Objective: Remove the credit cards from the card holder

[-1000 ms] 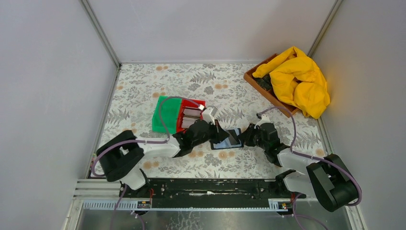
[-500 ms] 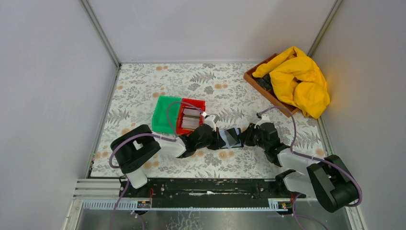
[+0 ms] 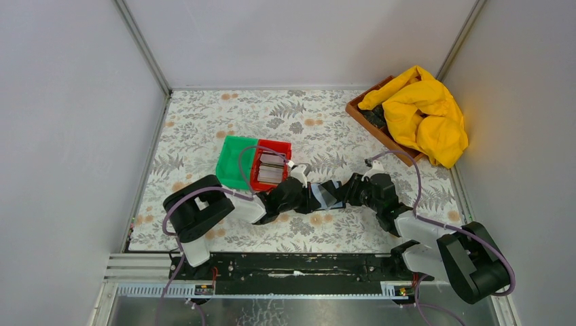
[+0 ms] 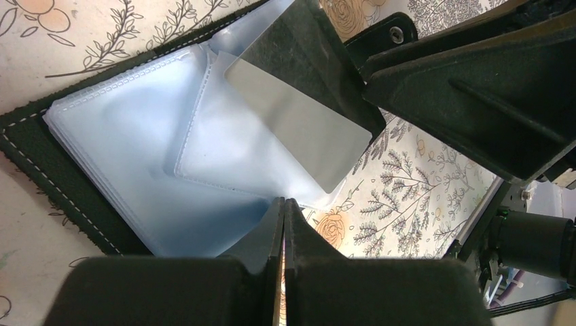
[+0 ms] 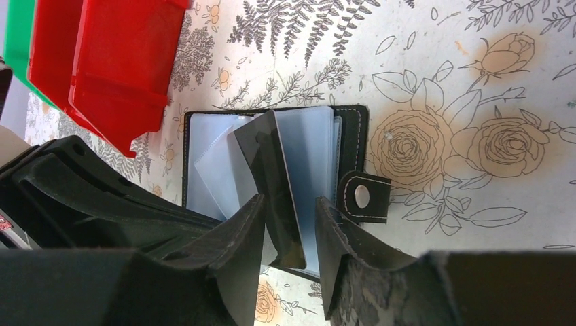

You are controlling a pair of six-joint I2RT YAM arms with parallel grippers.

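Observation:
The black card holder (image 3: 329, 195) lies open on the floral table, its bluish sleeves (image 4: 136, 149) fanned out. A grey card (image 4: 299, 115) sticks partly out of a sleeve, slanting toward the right gripper. In the right wrist view this card (image 5: 272, 183) looks dark. My right gripper (image 5: 289, 221) is open, with one finger on each side of the card's end. It lies just right of the holder in the top view (image 3: 351, 193). My left gripper (image 4: 284, 202) is shut, its tips at the near edge of the sleeves, on the holder's left side (image 3: 309, 192).
A red bin (image 3: 272, 166) holding several cards stands beside a green bin (image 3: 235, 161), just behind my left arm. The holder's snap strap (image 5: 363, 197) lies by my right finger. A brown tray (image 3: 367, 117) under a yellow cloth (image 3: 424, 112) fills the back right corner.
My left arm has swung in and lowered its shut gripper onto the holder's left side. The holder shifted slightly. The right gripper has stayed by the holder's right side.

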